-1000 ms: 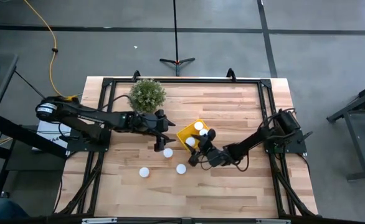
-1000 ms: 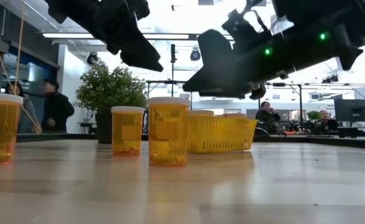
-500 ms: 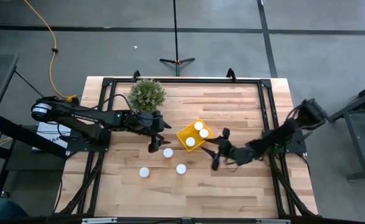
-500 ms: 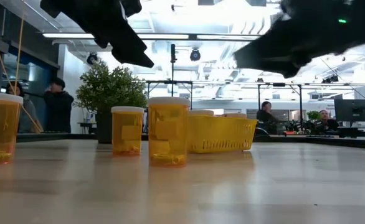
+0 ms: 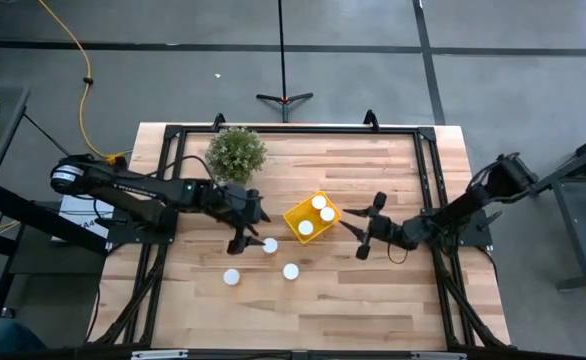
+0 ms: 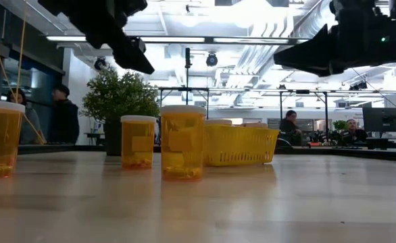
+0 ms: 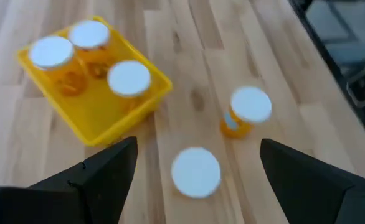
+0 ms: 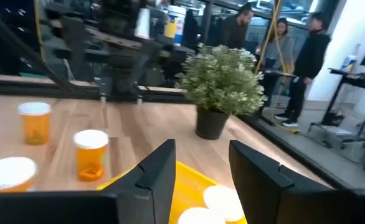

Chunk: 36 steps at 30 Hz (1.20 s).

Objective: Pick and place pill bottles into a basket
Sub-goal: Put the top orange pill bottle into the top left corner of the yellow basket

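The yellow basket (image 5: 310,216) sits in the middle of the wooden table (image 5: 393,300), turned a bit crooked, and it already has three pill bottles inside, their white caps showing like little buttons (image 7: 129,78). Three more bottles stand on the bare wood on the near side of the basket: one (image 5: 270,245) is closest to it, one (image 5: 291,271) is a little further out, and one (image 5: 232,277) is the furthest away. So I think the job is about half done. The left gripper (image 5: 245,237) hangs right over the closest bottle with its two dark fingers (image 7: 101,171) spread wide and nothing between them. I think they are held wide so they can drop down around that white cap (image 7: 195,172) and squeeze it. The right gripper (image 5: 365,227) is on the other side of the basket, a bit off from it and up in the air. Its fingers (image 8: 157,168) have a gap between them and they hold nothing, so it looks like it has no job this very second and is keeping out of the way. The bushy green plant (image 5: 237,153) stands at the back of the table, behind the left arm, and is not part of the game. Some people stand far off in the room, just watching
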Available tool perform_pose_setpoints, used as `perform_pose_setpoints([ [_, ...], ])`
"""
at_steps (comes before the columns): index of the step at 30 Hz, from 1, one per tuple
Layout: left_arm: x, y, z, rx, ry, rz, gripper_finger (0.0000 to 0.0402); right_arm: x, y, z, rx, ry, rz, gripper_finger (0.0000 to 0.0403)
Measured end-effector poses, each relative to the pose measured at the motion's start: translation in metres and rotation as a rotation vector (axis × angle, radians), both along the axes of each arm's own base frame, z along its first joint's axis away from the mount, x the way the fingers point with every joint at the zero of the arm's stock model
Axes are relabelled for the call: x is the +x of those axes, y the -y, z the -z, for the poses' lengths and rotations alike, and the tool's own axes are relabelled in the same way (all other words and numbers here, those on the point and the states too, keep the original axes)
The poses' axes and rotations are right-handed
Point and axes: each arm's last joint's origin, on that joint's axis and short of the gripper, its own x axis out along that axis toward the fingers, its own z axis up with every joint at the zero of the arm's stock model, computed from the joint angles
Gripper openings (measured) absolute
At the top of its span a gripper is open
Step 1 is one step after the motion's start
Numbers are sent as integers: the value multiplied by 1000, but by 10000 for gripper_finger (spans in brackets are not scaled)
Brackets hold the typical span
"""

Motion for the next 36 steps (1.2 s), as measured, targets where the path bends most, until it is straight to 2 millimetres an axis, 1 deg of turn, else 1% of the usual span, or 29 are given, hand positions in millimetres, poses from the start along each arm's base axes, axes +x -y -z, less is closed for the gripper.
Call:
perform_pose_setpoints([
  [4, -1, 10, 1, 56, 2, 17, 374, 3, 6, -1, -43, -10, 20, 140],
  [9, -3, 25, 1, 61, 8, 38, 374, 6, 16, -1, -93, -32, 79, 140],
  [13, 4, 35, 13, 117, -17, 4, 374, 8, 25, -1, -91, -33, 117, 140],
  [18, 14, 36, 30, 115, -73, -25, 374, 9, 31, -1, -90, -35, 141, 140],
  [21, 16, 36, 34, 124, -80, -42, 374, 10, 33, -1, -89, -35, 153, 140],
  [25, 21, 39, 41, 77, -99, -39, 374, 10, 34, -1, -90, -40, 157, 140],
  [29, 26, 39, 55, 120, -147, -58, 374, 10, 34, 0, -95, -53, 155, 140],
  [36, 30, 39, 63, 143, -153, -60, 374, 10, 34, 2, -80, -57, 153, 140],
])
